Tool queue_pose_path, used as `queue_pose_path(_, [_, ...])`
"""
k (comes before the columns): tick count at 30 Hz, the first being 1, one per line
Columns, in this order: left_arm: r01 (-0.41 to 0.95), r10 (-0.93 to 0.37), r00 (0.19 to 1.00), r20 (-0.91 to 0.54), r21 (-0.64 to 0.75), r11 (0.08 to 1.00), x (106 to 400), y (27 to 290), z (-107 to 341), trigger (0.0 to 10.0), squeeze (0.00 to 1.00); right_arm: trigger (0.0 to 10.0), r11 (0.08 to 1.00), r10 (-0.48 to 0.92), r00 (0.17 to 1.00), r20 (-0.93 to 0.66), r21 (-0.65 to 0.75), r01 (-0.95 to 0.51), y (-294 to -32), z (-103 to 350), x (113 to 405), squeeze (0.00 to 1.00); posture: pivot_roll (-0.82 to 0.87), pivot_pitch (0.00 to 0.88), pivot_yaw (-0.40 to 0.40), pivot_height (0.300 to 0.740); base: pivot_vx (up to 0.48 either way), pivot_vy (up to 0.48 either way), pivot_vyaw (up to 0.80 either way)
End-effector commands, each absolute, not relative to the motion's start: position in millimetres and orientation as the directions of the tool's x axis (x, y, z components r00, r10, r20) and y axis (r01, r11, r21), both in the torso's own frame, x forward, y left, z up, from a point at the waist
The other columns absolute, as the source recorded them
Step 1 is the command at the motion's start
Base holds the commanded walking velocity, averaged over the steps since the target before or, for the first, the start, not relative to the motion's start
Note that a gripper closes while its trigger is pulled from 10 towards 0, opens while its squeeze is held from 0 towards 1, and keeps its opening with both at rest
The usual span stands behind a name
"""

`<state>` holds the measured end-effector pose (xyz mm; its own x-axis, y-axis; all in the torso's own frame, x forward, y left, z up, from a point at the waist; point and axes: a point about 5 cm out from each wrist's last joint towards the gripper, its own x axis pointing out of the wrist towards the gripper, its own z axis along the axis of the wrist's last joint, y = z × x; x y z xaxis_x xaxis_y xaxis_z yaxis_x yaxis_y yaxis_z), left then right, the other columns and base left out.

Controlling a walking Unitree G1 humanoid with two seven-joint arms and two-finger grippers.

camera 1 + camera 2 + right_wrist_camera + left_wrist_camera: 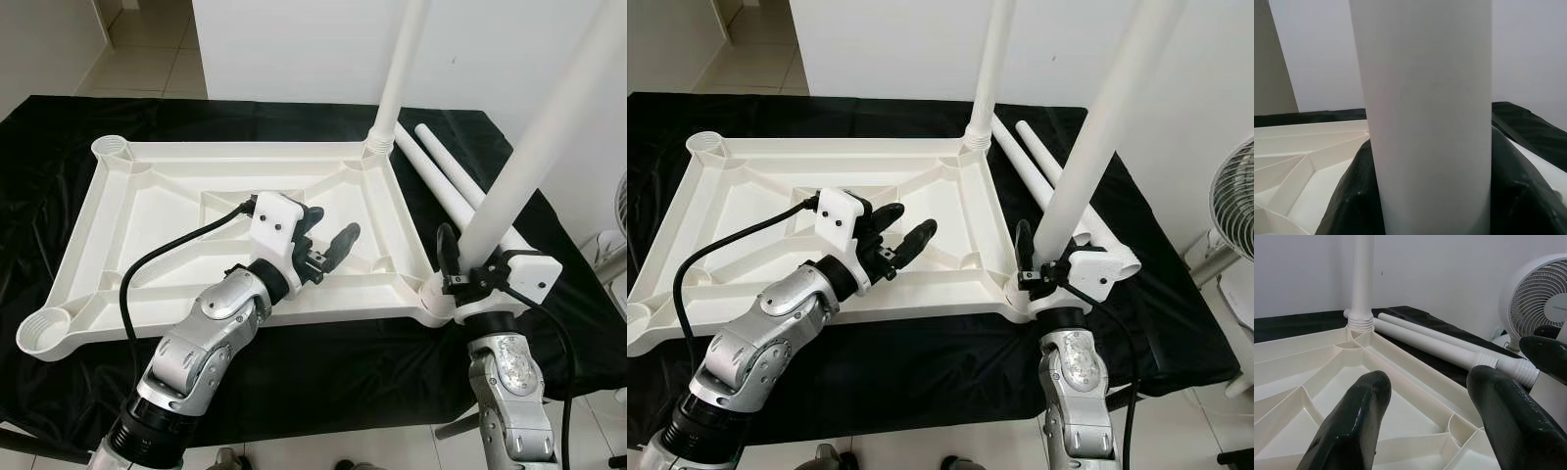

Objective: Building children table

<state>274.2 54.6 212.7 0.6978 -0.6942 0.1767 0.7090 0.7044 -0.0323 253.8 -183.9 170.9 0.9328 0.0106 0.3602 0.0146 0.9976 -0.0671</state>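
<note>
I see the tabletop (147, 211) lying upside down on the black cloth (323, 367), its near edge just inside the cloth's edge; two loose legs (441, 176) lie at 2 o'clock beside it. My left gripper (328, 250) hovers over the ribbed underside, wrist bent, fingers (1352, 426) spread wide around nothing. My right gripper (460, 264) is clamped on a leg (534, 147) standing tilted in the near right corner socket. Another leg (397, 73) stands at 12 o'clock.
</note>
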Motion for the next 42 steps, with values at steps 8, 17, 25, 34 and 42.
queue_pose_path(8, [0.788, -0.774, 0.606, 0.184, 0.000, 0.616, 267, 48, 217, 10.0, 0.00, 10.0, 0.976, 0.042, 0.977, 0.209, -0.217, 0.005, -189, 131, 244, 0.00, 0.02, 0.132, -0.002, 0.740, 0.000, 0.000, 0.00])
queue_pose_path(17, [0.788, -0.774, 0.605, 0.186, 0.000, 0.615, 268, 49, 218, 10.0, 0.00, 10.0, 0.981, 0.008, 0.977, 0.213, -0.190, 0.034, -194, 126, 236, 0.00, 0.01, 0.130, 0.004, 0.740, 0.000, 0.000, 0.00])
queue_pose_path(25, [0.789, -0.775, 0.602, 0.189, 0.005, 0.614, 269, 49, 220, 10.0, 0.00, 10.0, 0.976, -0.201, 0.971, 0.134, 0.107, 0.187, -214, 108, 229, 0.00, 0.01, 0.142, 0.014, 0.740, 0.000, 0.000, 0.00])
queue_pose_path(34, [0.791, -0.777, 0.600, 0.188, 0.006, 0.612, 269, 49, 222, 10.0, 0.00, 10.0, 0.977, -0.203, 0.969, 0.139, 0.097, 0.190, -210, 104, 224, 0.00, 0.01, 0.148, 0.022, 0.740, 0.000, 0.000, 0.00])
queue_pose_path(42, [0.791, -0.777, 0.600, 0.190, 0.004, 0.611, 270, 49, 223, 10.0, 0.00, 10.0, 0.984, -0.178, 0.977, 0.116, 0.031, 0.175, -207, 108, 236, 0.00, 0.01, 0.151, 0.022, 0.740, 0.000, 0.000, 0.00])
